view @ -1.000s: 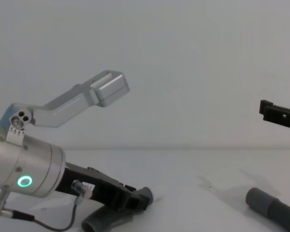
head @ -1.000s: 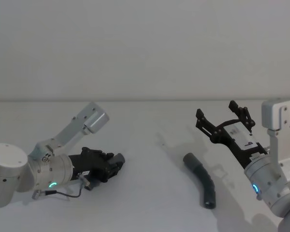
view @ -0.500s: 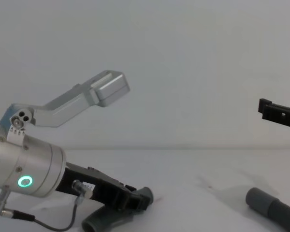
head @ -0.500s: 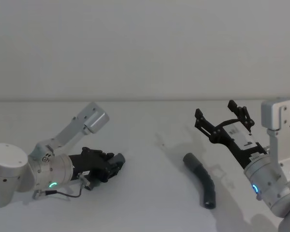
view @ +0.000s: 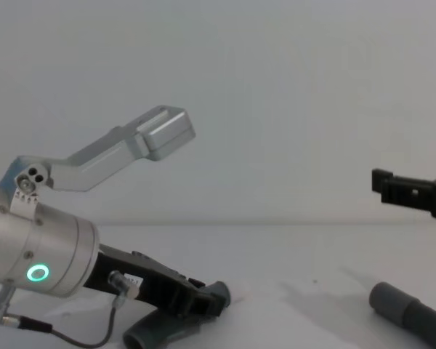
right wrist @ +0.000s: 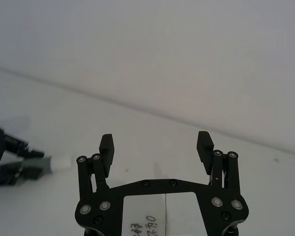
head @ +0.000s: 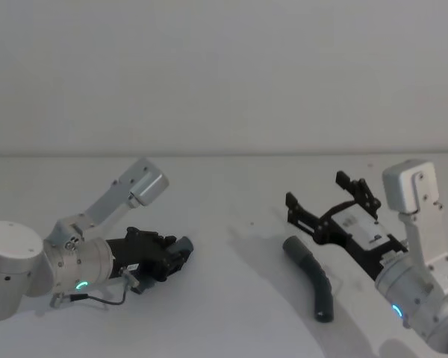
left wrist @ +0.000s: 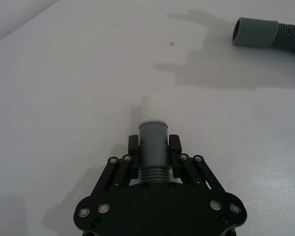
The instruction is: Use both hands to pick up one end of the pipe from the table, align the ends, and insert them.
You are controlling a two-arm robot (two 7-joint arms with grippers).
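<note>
plain end below open R end effector, L clamping white-tip

Our left gripper is low at the table's left side, around one pipe end; the other end lies right, below our right gripper

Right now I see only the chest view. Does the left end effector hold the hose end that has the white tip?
Observer: Yes. In the left wrist view the left end effector is shut on the grey cuff, and the white tip sticks out ahead of it.
Operator: And the other one, is it open?
Observer: Yes. The right wrist view shows the right end effector open wide, holding nothing.
Operator: Where is it?
Observer: In the head view it hangs raised beside the plain grey end of the corrugated hose, apart from it.
</note>
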